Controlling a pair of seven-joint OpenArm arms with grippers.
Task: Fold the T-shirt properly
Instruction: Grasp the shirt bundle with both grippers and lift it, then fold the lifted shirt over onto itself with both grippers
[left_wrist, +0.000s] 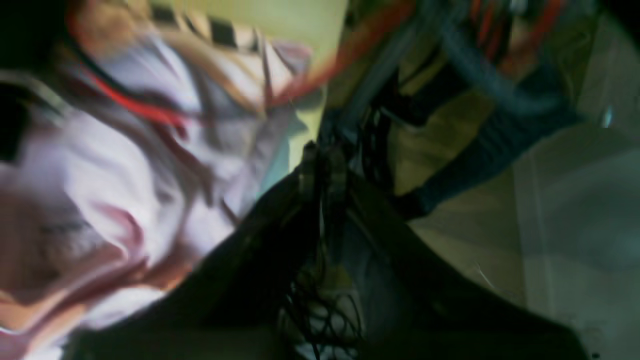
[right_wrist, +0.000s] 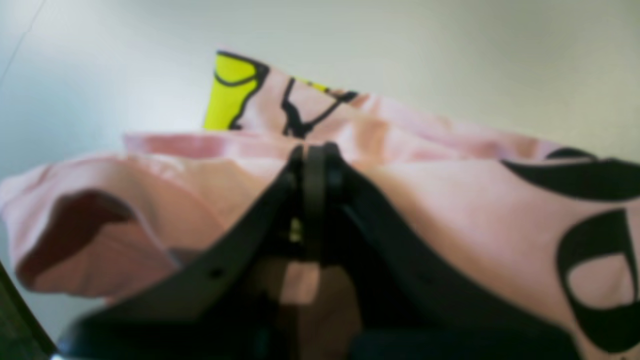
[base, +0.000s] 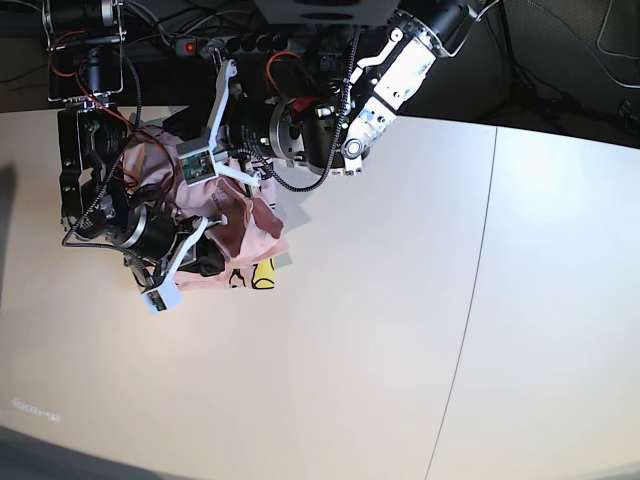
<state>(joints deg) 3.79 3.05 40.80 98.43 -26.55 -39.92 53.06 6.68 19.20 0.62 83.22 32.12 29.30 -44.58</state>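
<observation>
The pale pink T-shirt (base: 262, 238) lies bunched at the back left of the table, its yellow-black print (base: 264, 273) showing at the front edge. In the right wrist view the T-shirt (right_wrist: 450, 210) fills the lower part of the frame with black lettering at the right. My right gripper (right_wrist: 315, 152) is shut on a fold of it, pink cloth showing between the fingers lower down. The left wrist view is blurred: my left gripper (left_wrist: 320, 152) has its jaws together, with the T-shirt (left_wrist: 100, 175) bunched beyond it at the left, not pinched. In the base view both arms crowd over the heap.
The white table (base: 400, 320) runs forward and right of the heap, with a seam (base: 478, 260) down its right part. Cables and a power strip (base: 250, 45) sit behind the table's back edge. Both arm bodies (base: 390, 80) (base: 85, 170) stand around the shirt.
</observation>
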